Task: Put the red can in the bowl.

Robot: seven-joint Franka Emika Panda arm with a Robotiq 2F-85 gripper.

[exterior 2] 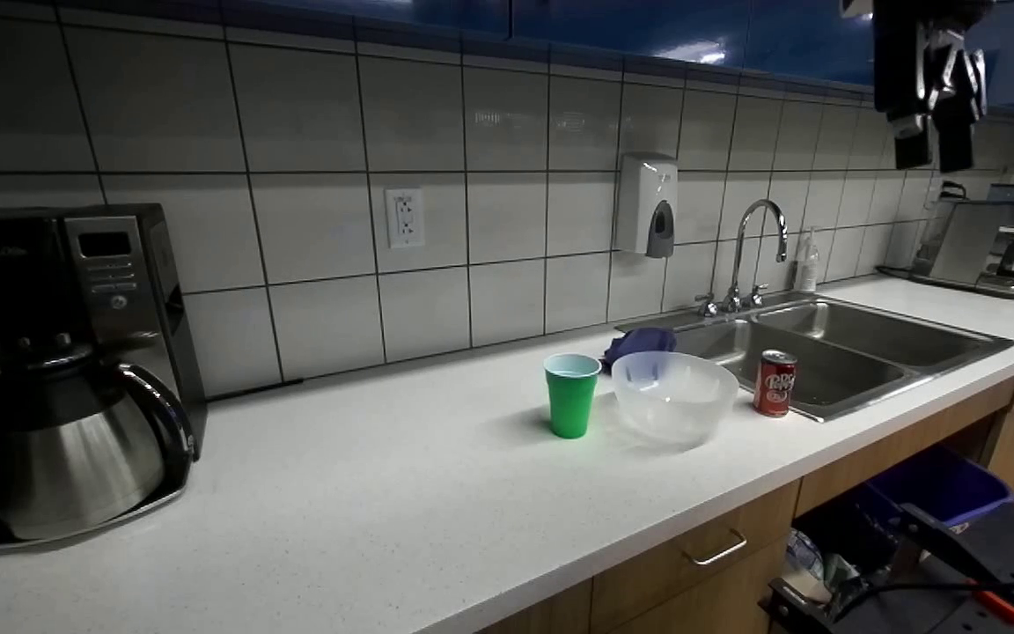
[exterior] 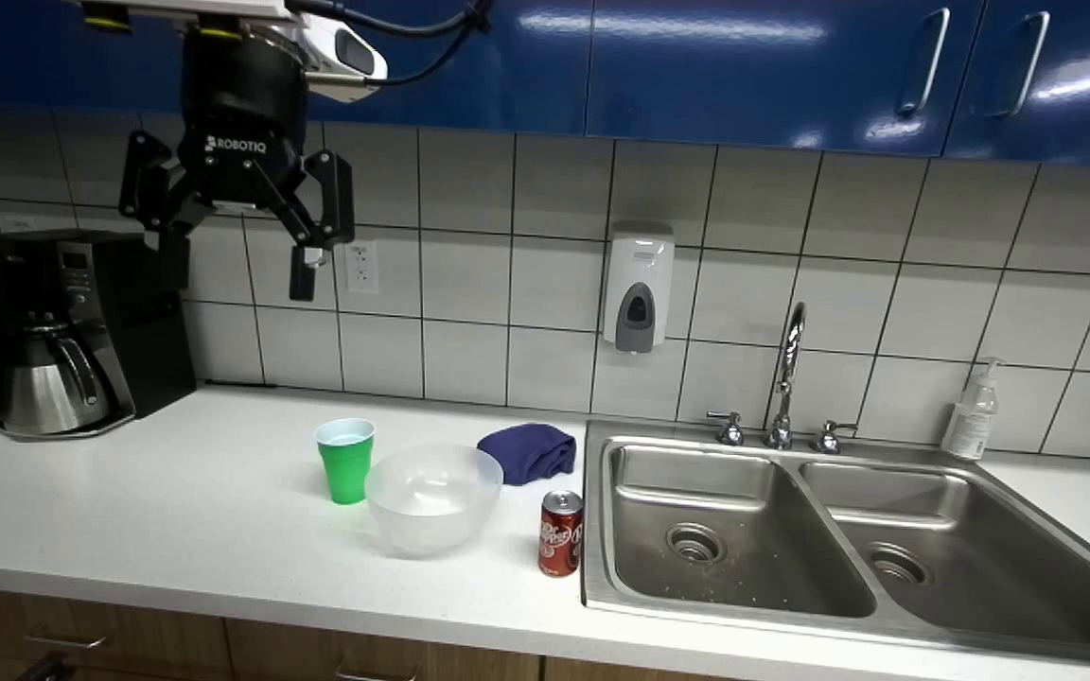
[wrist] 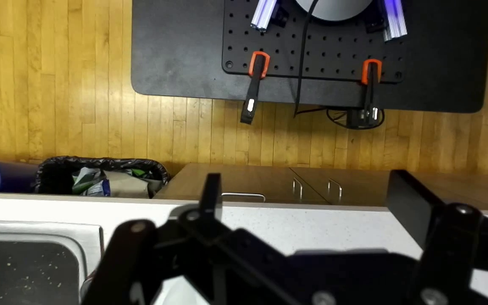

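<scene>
On the white speckled counter [exterior: 223, 501], red can [exterior: 559, 550] stands upright just beside the rim of the sink [exterior: 668, 436], apart from the bowl [exterior: 431, 511]. Bowl is translucent, sits between the can and the green cup [exterior: 347, 473]; dark blue cloth [exterior: 528, 454] bunched behind the bowl. Sink is steel, 2 basins, chrome faucet [exterior: 788, 359], pump bottle [exterior: 974, 423] at its far corner. Wall [exterior: 469, 274] is pale tile, dark grout, with soap dispenser [exterior: 638, 260] and outlet [exterior: 362, 268]. Glossy blue cabinets [exterior: 753, 85] overhead, wood drawers [exterior 2: 648, 581] below. Coffee maker [exterior 2: 111, 273] with steel carafe [exterior 2: 76, 458] shows in both exterior views; steel appliance [exterior 2: 960, 238] past the sink in an exterior view. Wrist view: plank floor [wrist: 91, 106], lined bin [wrist: 95, 162], black platform [wrist: 176, 51] with 2 clamps [wrist: 253, 89]. Robot's gripper [exterior: 238, 268] points down, well above the counter, jaws spread wide.

Readable text: "ROBOTIQ" on the gripper, "Dr Pepper" in white on the can. Coffee maker logo and dispenser lettering too small or blurred to read; same for the pump bottle label.
</scene>
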